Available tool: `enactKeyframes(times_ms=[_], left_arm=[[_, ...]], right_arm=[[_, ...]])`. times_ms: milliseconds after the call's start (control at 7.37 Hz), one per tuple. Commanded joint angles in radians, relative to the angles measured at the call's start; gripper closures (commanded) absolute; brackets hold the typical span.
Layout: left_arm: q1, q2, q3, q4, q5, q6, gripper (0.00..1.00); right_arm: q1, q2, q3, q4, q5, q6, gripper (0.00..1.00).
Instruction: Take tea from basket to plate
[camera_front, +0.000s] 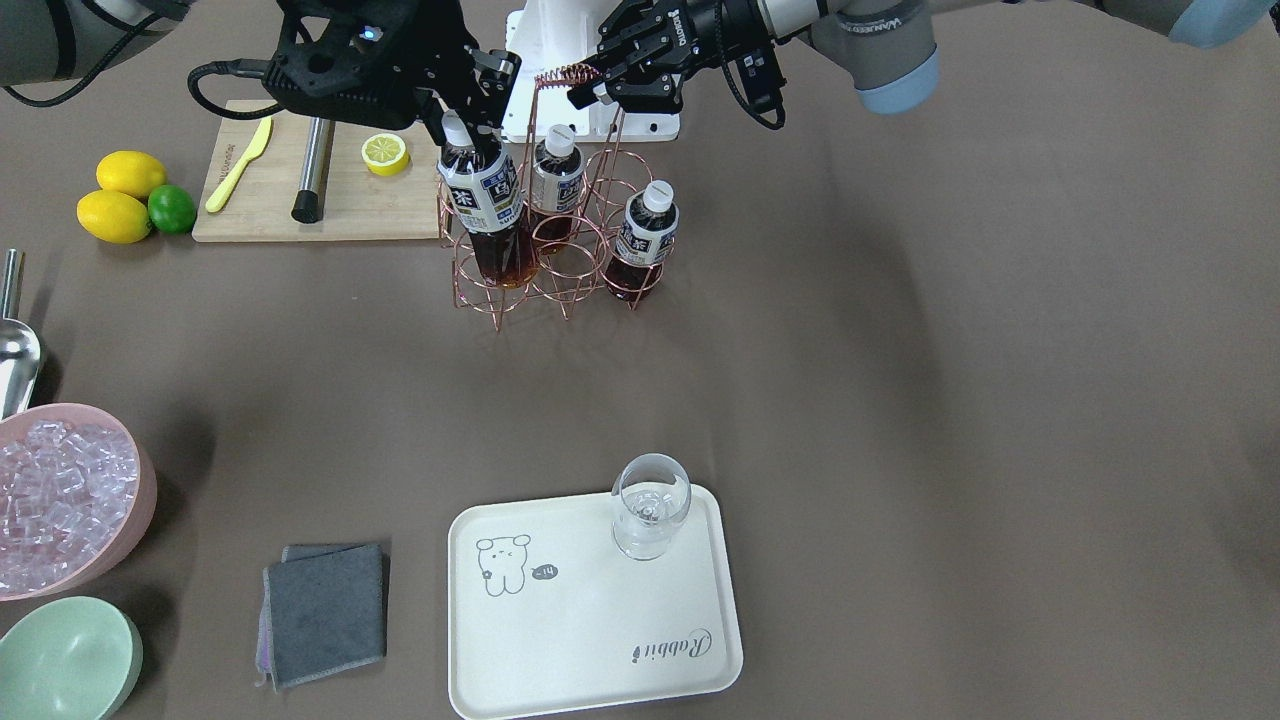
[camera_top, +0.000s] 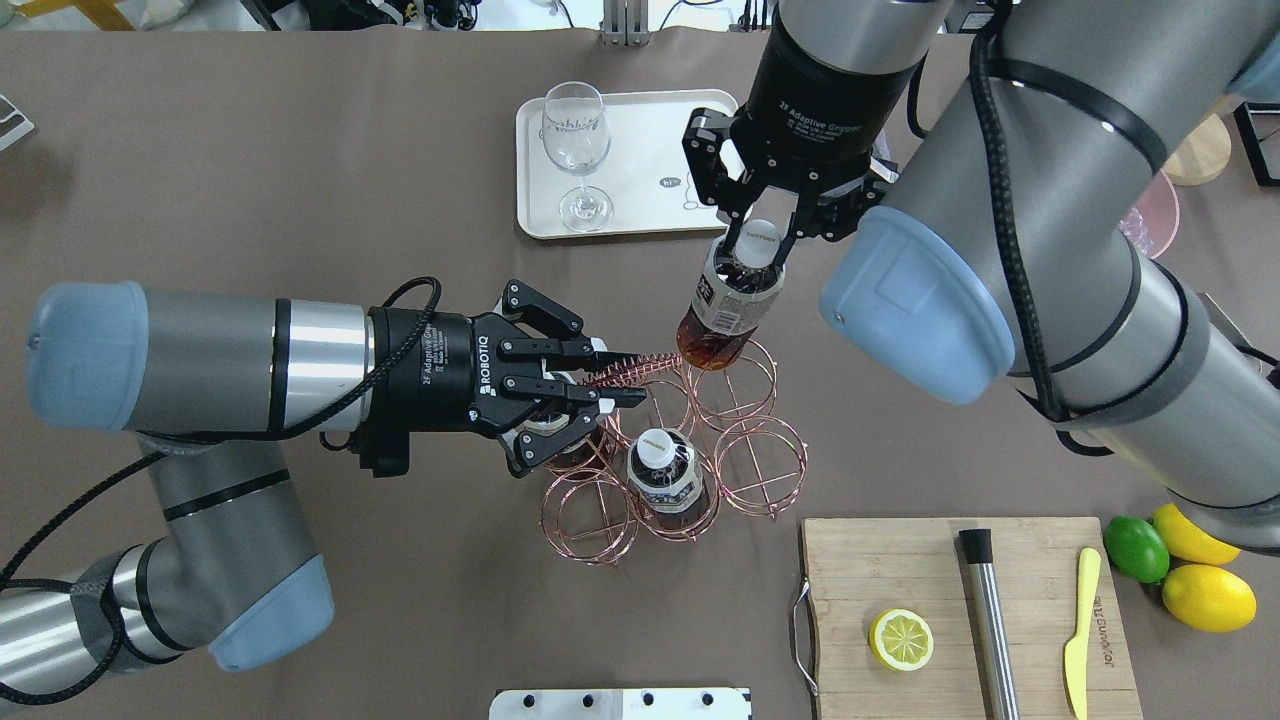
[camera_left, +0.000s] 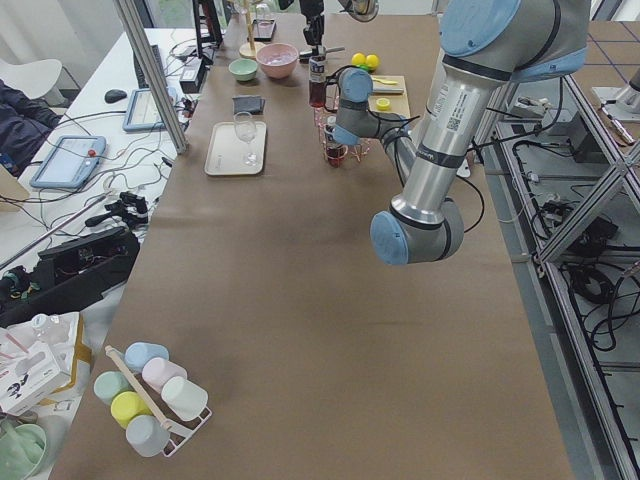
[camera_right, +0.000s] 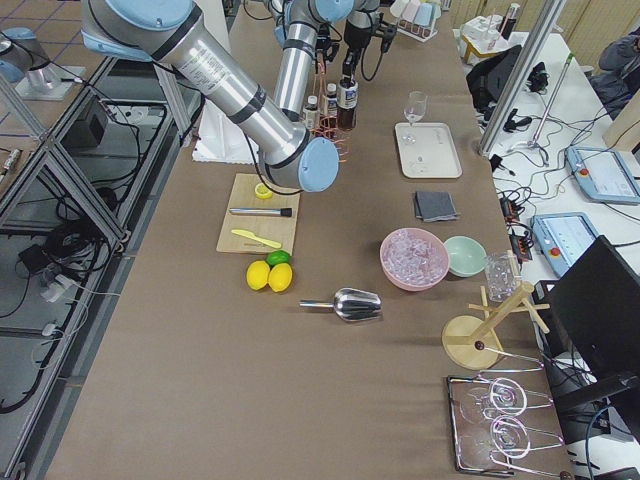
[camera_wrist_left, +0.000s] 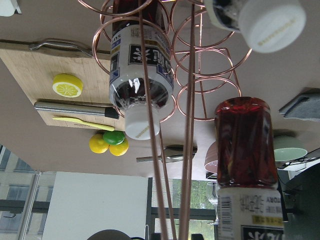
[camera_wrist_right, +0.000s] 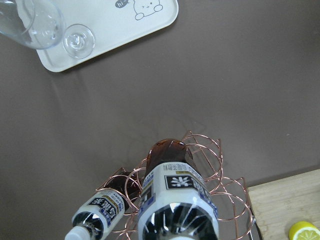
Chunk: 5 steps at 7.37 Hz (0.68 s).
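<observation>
My right gripper (camera_top: 760, 240) is shut on the white cap of a tea bottle (camera_top: 728, 305). The bottle hangs tilted, its base just over a ring of the copper wire basket (camera_top: 760, 470). The front view shows the same gripper (camera_front: 458, 128) and tea (camera_front: 490, 210) at the basket's (camera_front: 560, 280) left side. Two more tea bottles (camera_front: 555, 180) (camera_front: 645, 240) stand in the rings. My left gripper (camera_top: 610, 385) is shut on the basket's coiled handle (camera_front: 560, 75). The cream plate (camera_front: 590, 640) lies apart from the basket, with a stemmed glass (camera_front: 650, 505) on its corner.
A wooden board (camera_front: 270, 200) beside the basket carries a lemon half (camera_front: 385, 153), a yellow knife and a steel rod. Lemons and a lime (camera_front: 172, 208) lie past it. A pink ice bowl (camera_front: 70, 495), a green bowl (camera_front: 65, 660) and a grey cloth (camera_front: 325, 610) sit left of the plate.
</observation>
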Motion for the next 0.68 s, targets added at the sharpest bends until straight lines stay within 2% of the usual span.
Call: enactKeyframes(times_ms=[0,136,543], left_arm=[[0.002,0.0,0.001,0.0,0.0,0.0,1.0],[0.002,0.0,0.001,0.0,0.0,0.0,1.0],[0.002,0.0,0.001,0.0,0.0,0.0,1.0]], right_arm=[[0.023,0.094,-0.168,0.02,0.003,-0.079,1.0],[0.042,0.104,-0.228,0.044,0.005,-0.122,1.0],[0.095,0.14,-0.53,0.294,0.025,-0.215,1.0]])
